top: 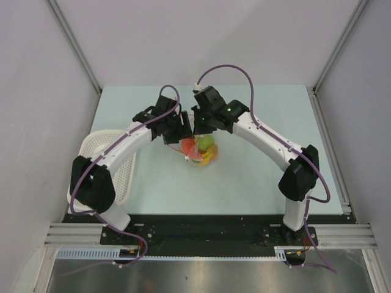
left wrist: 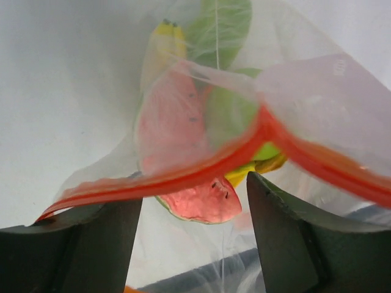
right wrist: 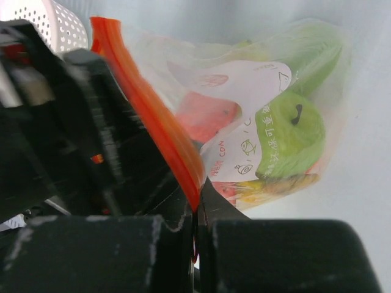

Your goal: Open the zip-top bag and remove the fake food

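Because the mouth must be pulled apart, the right gripper pinches the red zip strip of the zip-top bag at the middle of the table. The left gripper has its fingers spread by the strip, maybe not touching, and the fake food sits inside

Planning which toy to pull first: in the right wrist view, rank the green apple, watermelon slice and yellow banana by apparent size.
1. green apple
2. watermelon slice, partly behind red zip strip, so unsure
3. yellow banana, only a sliver shows
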{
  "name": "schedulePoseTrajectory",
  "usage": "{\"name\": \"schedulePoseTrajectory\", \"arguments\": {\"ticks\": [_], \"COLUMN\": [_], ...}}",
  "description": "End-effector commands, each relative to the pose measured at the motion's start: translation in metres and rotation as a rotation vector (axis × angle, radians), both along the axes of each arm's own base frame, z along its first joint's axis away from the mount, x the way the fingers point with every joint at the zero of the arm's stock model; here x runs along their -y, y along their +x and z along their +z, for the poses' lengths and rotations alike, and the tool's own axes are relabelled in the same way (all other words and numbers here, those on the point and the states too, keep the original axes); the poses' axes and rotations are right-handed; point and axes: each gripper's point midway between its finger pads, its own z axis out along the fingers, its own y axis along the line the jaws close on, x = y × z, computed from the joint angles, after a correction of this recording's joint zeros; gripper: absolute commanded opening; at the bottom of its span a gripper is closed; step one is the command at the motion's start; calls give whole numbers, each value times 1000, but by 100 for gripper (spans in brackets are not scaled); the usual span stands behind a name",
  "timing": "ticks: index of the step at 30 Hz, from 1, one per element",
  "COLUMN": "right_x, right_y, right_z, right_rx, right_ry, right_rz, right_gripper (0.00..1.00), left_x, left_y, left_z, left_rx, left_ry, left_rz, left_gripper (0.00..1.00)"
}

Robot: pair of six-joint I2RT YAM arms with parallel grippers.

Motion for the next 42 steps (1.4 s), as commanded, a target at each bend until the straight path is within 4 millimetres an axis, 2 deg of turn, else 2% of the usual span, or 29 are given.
{"name": "schedulePoseTrajectory", "arguments": {"ticks": [1,9,16,23,28,32,38,42], "right_x": [-5,-2,-2,-3,-4,-5,-3,1], "right_y": [2,-1,-7,-10,-11,-14,-17,-18], "right_z": [15,4,-2,-9,-11,-12,-13,-15], "right_rx": [30,-12,-39,-60,-66,-78,-83,-80], "right_ry": [35,64,78,83,86,89,81,70], "right_rz": [-24,-47,-39,-39,-36,-29,-24,-25], "right_gripper": [0,0,0,0,0,0,0,0], "left_x": [5,-1,-16,-22,-15,-6,-1,4], "left_y": [-2,-5,-10,-15,-12,-3,7,7], "left_z": [-17,-42,-63,-82,-94,-92,-87,-77], "left_rx": [-39,-75,-92,-113,-111,-56,24,45], "left_ry": [18,63,136,175,150,96,59,33], "left_rz": [63,79,87,91,69,69,59,25], "left_gripper": [75,66,76,77,84,86,73,48]}}
